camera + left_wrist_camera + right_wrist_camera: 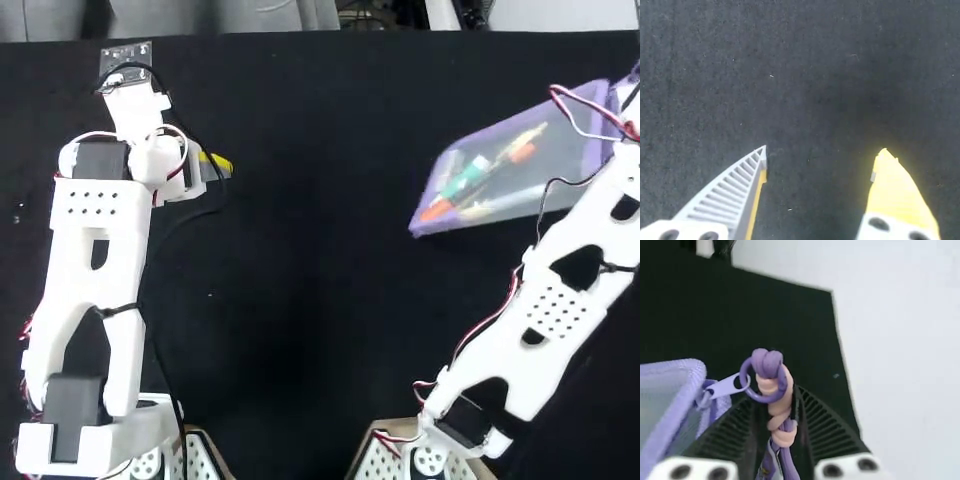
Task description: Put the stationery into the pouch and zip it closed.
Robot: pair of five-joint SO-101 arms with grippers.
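A purple see-through pouch (505, 180) hangs tilted above the black table at the right, with several pens and markers (470, 190) inside. My right gripper (782, 430) is shut on the pouch's purple and pink zipper cord (774, 390), which runs through the ring of the zipper pull (722, 386) at the pouch corner (675, 385). My left gripper (817, 160) is open over bare black cloth at the far left, its grey finger (740, 185) and yellow finger (892, 185) apart with nothing between them. Its yellow tip (215, 165) shows in the high view.
The black table cloth (320, 280) covers the work area; its right edge meets a white floor (900, 340). The left arm (95, 290) stands along the left side, the right arm (555, 300) leans toward the back right corner.
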